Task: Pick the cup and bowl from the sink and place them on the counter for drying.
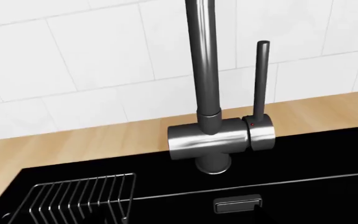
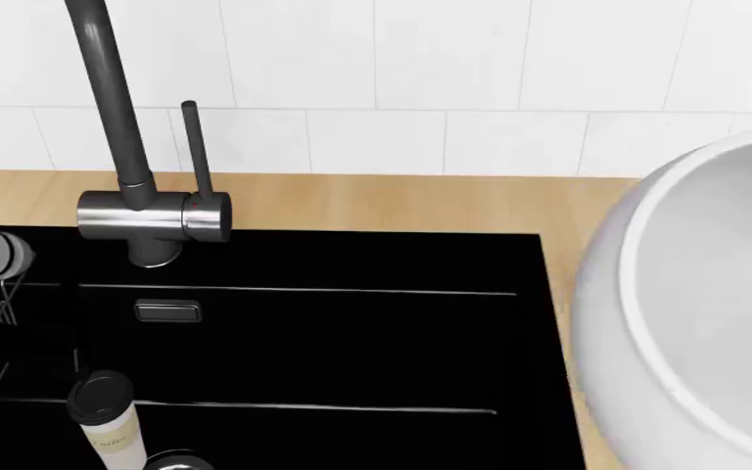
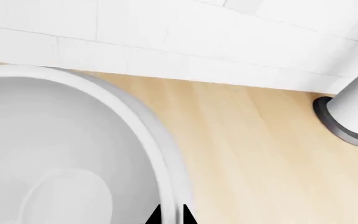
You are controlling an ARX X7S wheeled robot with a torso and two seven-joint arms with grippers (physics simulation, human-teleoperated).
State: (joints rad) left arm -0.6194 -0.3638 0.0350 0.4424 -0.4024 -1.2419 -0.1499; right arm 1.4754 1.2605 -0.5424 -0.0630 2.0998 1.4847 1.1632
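Where the black sink (image 2: pixel 350 343) is set into the beige counter (image 2: pixel 390 201), items stand as follows. Bowl (image 2: pixel 703 313): large, glossy white, upright, at the sink's right side over the counter strip; whether it rests on the wood or is held above it cannot be told. Right gripper (image 3: pixel 169 217): only two dark fingertips show, close together astride the bowl's rim, apparently pinching it. Cup (image 2: pixel 109 416): cream with a dark lid, upright inside the sink near its left front. Faucet (image 2: pixel 141 211): grey metal, on the sink's back edge, overflow slot (image 2: pixel 167 311) just below. Wire rack (image 1: pixel 82 198): at the sink's left. Left gripper: partly visible over the sink's left side; state unknown.
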